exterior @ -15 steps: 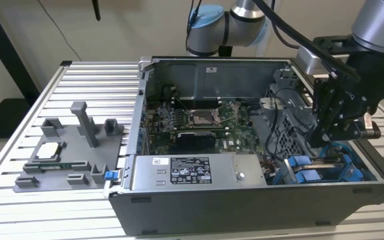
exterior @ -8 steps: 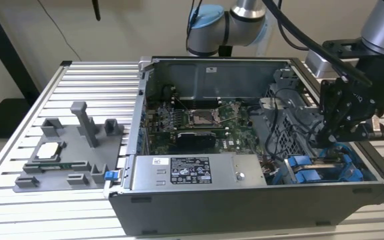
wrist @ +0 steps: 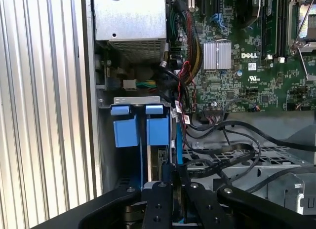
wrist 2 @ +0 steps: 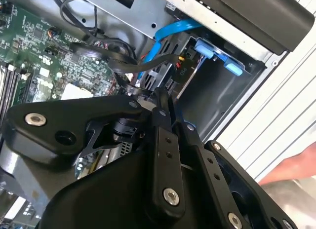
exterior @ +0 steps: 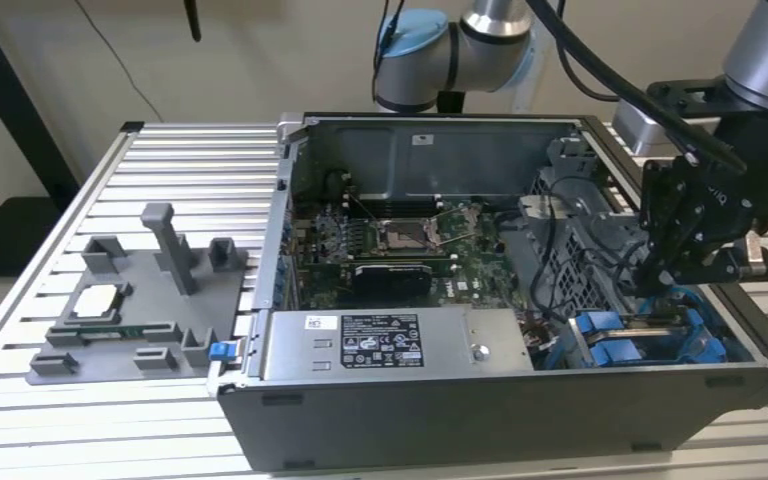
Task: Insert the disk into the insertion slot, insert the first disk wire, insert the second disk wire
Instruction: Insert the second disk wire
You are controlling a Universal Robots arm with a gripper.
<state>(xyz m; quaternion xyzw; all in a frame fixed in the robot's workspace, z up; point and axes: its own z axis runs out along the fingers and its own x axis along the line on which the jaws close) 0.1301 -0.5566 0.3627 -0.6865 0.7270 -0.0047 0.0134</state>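
The gripper (exterior: 671,285) hangs over the insertion slot (wrist: 136,125); the fingers are shut. The disk seems seated; wires look unfinished.

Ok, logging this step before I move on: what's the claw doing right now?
Claw: down in the case over the blue slot; shut, but cannot tell whether it is holding anything.

insertion slot (wrist: 129,128): grey metal, glossy blue plastic tabs | hand (wrist: 174,182): matt black, probably metal | table (exterior: 171,160): ribbed aluminium
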